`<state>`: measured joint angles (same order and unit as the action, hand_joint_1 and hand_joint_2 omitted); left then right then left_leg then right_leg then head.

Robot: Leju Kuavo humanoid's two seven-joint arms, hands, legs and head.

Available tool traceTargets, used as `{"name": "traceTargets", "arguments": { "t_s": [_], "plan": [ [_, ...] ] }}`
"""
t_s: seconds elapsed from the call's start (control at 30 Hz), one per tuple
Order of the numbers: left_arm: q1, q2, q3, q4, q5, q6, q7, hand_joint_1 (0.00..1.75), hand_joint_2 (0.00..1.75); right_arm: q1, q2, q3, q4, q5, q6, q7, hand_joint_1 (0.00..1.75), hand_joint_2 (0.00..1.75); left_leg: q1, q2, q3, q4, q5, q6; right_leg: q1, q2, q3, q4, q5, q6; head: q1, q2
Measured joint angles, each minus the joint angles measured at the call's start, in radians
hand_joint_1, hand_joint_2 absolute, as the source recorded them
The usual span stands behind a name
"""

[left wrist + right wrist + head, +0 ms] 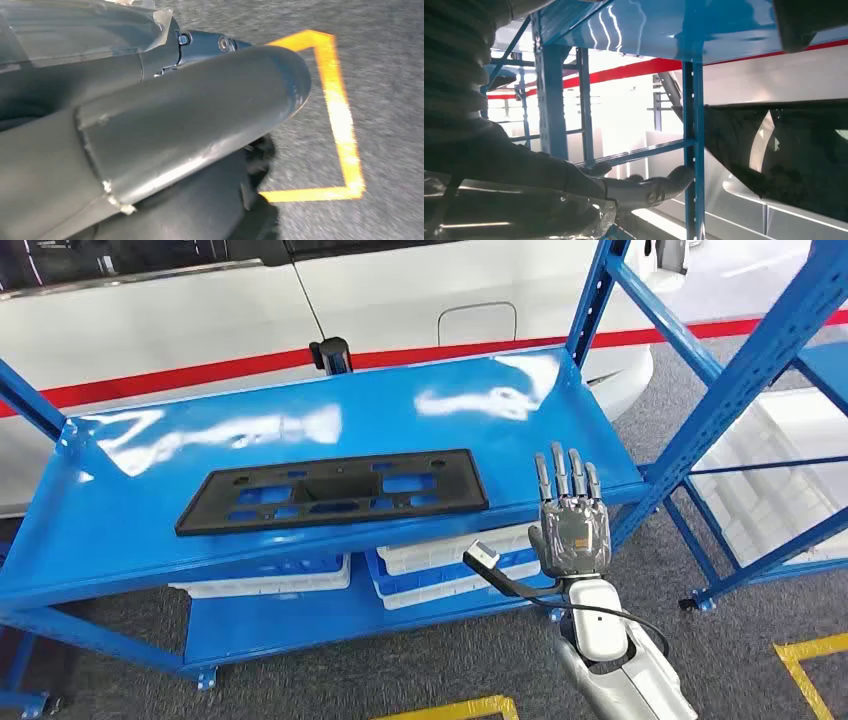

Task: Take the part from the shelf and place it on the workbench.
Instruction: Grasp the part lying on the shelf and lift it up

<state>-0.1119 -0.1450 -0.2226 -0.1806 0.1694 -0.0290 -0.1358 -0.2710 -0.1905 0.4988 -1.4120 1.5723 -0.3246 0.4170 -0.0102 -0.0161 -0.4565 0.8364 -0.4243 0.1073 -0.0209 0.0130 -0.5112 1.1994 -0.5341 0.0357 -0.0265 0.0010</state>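
One black part point(332, 490) is lying centre-frame on the blue shelf point(120, 530) while the right hand point(572, 525), fingers extended and empty, is approaching; reaching leftward looks next.

The head view is bright and evenly lit. White glare patches lie on the glossy blue shelf top point(300, 420), so the light comes from above. The picture is quite sharp, with little shadow. The left wrist view is soft: the floor and the yellow floor tape point(340, 115) are blurred. The right wrist view is backlit; the bright background is overexposed and the near parts are dark.
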Motion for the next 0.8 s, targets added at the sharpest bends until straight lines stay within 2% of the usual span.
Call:
{"name": "traceTargets", "arguments": {
  "t_s": [0.07,0.1,0.13,0.17,0.2,0.23,0.27,0.3,0.33,0.37,0.4,0.43,0.47,0.5,0.53,0.6,0.63,0.67,0.73,0.77,0.8],
  "plan": [
    [0.002,-0.003,-0.001,0.000,0.000,0.000,0.000,0.00,0.00,0.006,-0.004,0.000,0.000,0.000,0.000,0.000,0.00,1.75,0.005,-0.003,0.035,-0.015,-0.015,-0.009,-0.001,0.000,-0.036,0.014,-0.046,-0.005,0.001,0.000],
    [0.005,-0.005,-0.002,0.001,0.000,0.000,0.000,0.00,0.00,0.010,-0.008,0.000,0.000,0.000,0.000,0.000,0.00,1.75,0.010,-0.006,0.068,-0.029,-0.032,-0.019,-0.003,0.000,-0.069,0.019,-0.087,-0.008,0.002,0.000],
    [0.007,-0.006,-0.003,0.001,0.000,0.000,0.000,0.00,0.00,0.012,-0.011,0.000,0.000,0.000,0.000,0.000,0.00,1.75,0.015,-0.010,0.101,-0.038,-0.050,-0.030,-0.007,-0.001,-0.096,0.000,-0.121,-0.002,0.002,0.000],
    [0.009,-0.007,-0.004,0.002,0.000,0.000,0.000,0.00,0.00,0.012,-0.013,0.000,0.000,0.000,0.000,0.000,0.00,1.75,0.021,-0.013,0.133,-0.043,-0.072,-0.041,-0.013,-0.004,-0.118,-0.038,-0.134,0.012,0.002,0.000],
    [0.010,-0.008,-0.004,0.002,0.000,0.000,0.000,0.00,0.00,0.014,-0.016,0.000,0.000,0.000,0.000,0.000,0.00,1.75,0.027,-0.017,0.163,-0.044,-0.096,-0.053,-0.021,-0.009,-0.134,-0.090,-0.110,0.035,0.003,0.000],
    [0.013,-0.006,-0.005,0.005,0.000,0.000,0.000,0.00,0.00,0.019,-0.018,0.001,0.002,-0.001,-0.001,-0.001,0.00,1.75,0.031,-0.019,0.189,-0.044,-0.122,-0.064,-0.029,-0.021,-0.147,-0.144,-0.031,0.068,0.008,0.000],
    [0.017,-0.006,-0.005,0.007,0.000,0.000,0.001,0.00,0.00,0.022,-0.020,0.002,0.005,-0.001,-0.002,-0.001,0.00,1.75,0.032,-0.022,0.211,-0.035,-0.148,-0.076,-0.033,-0.033,-0.156,-0.185,0.055,0.089,0.013,0.000],
    [0.018,-0.005,-0.006,0.010,0.000,0.002,0.002,0.00,0.00,0.025,-0.020,0.004,0.008,-0.001,-0.006,-0.003,0.00,1.75,0.030,-0.023,0.224,-0.023,-0.171,-0.087,-0.035,-0.042,-0.157,-0.204,0.130,0.093,0.015,0.000],
    [0.019,-0.004,-0.007,0.012,-0.001,0.008,0.005,0.00,0.00,0.023,-0.019,0.007,0.009,-0.001,-0.012,-0.008,0.00,1.75,0.029,-0.023,0.230,-0.012,-0.188,-0.096,-0.036,-0.047,-0.156,-0.202,0.179,0.083,0.014,0.000],
    [0.015,-0.005,-0.007,0.012,-0.001,0.015,0.010,0.00,0.00,0.013,-0.018,0.008,0.008,-0.001,-0.020,-0.016,0.00,1.75,0.028,-0.021,0.229,0.010,-0.187,-0.104,-0.029,-0.043,-0.151,-0.191,0.178,0.059,0.010,0.000],
    [0.008,-0.005,-0.008,0.012,-0.002,0.025,0.016,0.00,0.00,0.003,-0.015,0.010,0.005,0.000,-0.031,-0.029,0.00,1.75,0.029,-0.017,0.209,0.054,-0.169,-0.109,-0.032,-0.036,-0.140,-0.187,0.168,0.039,0.005,0.000],
    [0.001,-0.005,-0.008,0.011,-0.002,0.035,0.022,0.00,0.00,-0.010,-0.013,0.011,0.003,0.000,-0.044,-0.046,0.00,1.75,0.031,-0.010,0.171,0.125,-0.142,-0.114,-0.033,-0.033,-0.129,-0.192,0.158,0.026,0.002,0.000],
    [-0.005,-0.006,-0.008,0.011,-0.001,0.044,0.028,0.00,0.00,-0.021,-0.010,0.013,0.003,0.000,-0.057,-0.062,0.00,1.75,0.031,-0.004,0.118,0.213,-0.120,-0.118,-0.033,-0.030,-0.115,-0.203,0.150,0.013,0.001,0.000],
    [-0.009,-0.006,-0.008,0.011,0.001,0.052,0.032,0.00,0.44,-0.028,-0.005,0.017,0.003,0.000,-0.071,-0.078,0.00,1.75,0.033,0.001,0.057,0.301,-0.120,-0.121,-0.038,-0.028,-0.100,-0.215,0.142,0.002,0.000,0.000],
    [-0.011,-0.005,-0.008,0.011,0.004,0.058,0.037,0.00,0.87,-0.032,0.001,0.023,0.002,0.000,-0.086,-0.091,0.00,1.75,0.033,0.005,-0.001,0.365,-0.146,-0.124,-0.037,-0.026,-0.087,-0.221,0.135,-0.009,-0.001,0.000],
    [-0.009,-0.004,-0.007,0.011,0.013,0.069,0.041,0.00,1.75,-0.035,0.013,0.032,0.002,0.000,-0.114,-0.115,0.00,1.75,0.035,0.008,-0.090,0.414,-0.215,-0.132,-0.035,-0.021,-0.068,-0.224,0.121,-0.023,-0.001,0.000],
    [-0.006,-0.002,-0.005,0.011,0.017,0.073,0.042,0.00,1.31,-0.035,0.018,0.035,0.000,0.000,-0.129,-0.130,0.00,1.75,0.036,0.008,-0.120,0.409,-0.219,-0.134,-0.034,-0.018,-0.061,-0.224,0.115,-0.025,-0.001,0.000],
    [-0.003,-0.001,-0.004,0.011,0.021,0.077,0.041,0.00,0.87,-0.033,0.023,0.036,-0.005,0.000,-0.143,-0.145,0.00,1.75,0.037,0.009,-0.138,0.384,-0.193,-0.135,-0.034,-0.015,-0.053,-0.223,0.109,-0.025,-0.001,0.000],
    [0.002,0.003,0.000,0.011,0.027,0.082,0.037,0.00,0.00,-0.028,0.033,0.037,-0.020,0.000,-0.165,-0.175,0.00,1.75,0.039,0.013,-0.132,0.271,-0.077,-0.133,-0.035,-0.013,-0.040,-0.224,0.099,-0.018,-0.001,0.000],
    [0.004,0.005,0.001,0.011,0.030,0.082,0.035,0.00,0.00,-0.025,0.038,0.037,-0.028,0.000,-0.173,-0.188,0.00,1.75,0.037,0.018,-0.124,0.219,-0.043,-0.131,-0.034,-0.012,-0.033,-0.224,0.095,-0.013,-0.001,0.000],
    [0.003,0.006,0.003,0.011,0.032,0.080,0.031,0.00,0.00,-0.023,0.041,0.036,-0.037,0.000,-0.177,-0.200,0.00,1.75,0.033,0.023,-0.117,0.175,-0.032,-0.126,-0.032,-0.012,-0.030,-0.224,0.090,-0.007,-0.003,0.000]
  ]
}}
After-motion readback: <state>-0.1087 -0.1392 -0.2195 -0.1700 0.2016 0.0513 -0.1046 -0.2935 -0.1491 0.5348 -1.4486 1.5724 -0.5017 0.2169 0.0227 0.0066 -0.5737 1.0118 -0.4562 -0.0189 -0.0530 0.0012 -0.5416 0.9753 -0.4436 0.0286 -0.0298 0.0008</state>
